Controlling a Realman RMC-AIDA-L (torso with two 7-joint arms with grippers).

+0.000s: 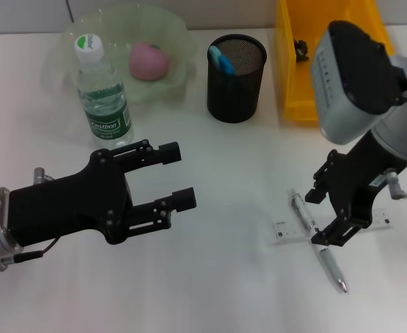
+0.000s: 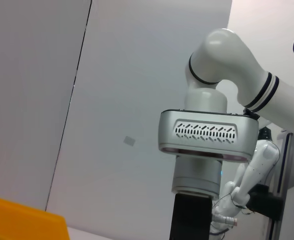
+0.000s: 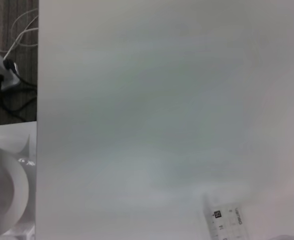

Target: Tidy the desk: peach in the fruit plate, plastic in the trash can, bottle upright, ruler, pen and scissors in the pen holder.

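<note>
1. Silver pen (image 1: 313,238) lies across the clear ruler (image 1: 328,225), well in front of the mesh pen holder (image 1: 236,68).
2. My right gripper (image 1: 330,232) hovers above and just right of that pen, fingers apart.
3. My left gripper (image 1: 175,177) hovers spread, nearer me than the holder.

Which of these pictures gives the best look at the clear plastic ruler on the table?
The head view: the clear plastic ruler lies flat on the white table, crossed by a silver pen, under the right hand. The right wrist view catches only one end. The left wrist view misses it.
</note>
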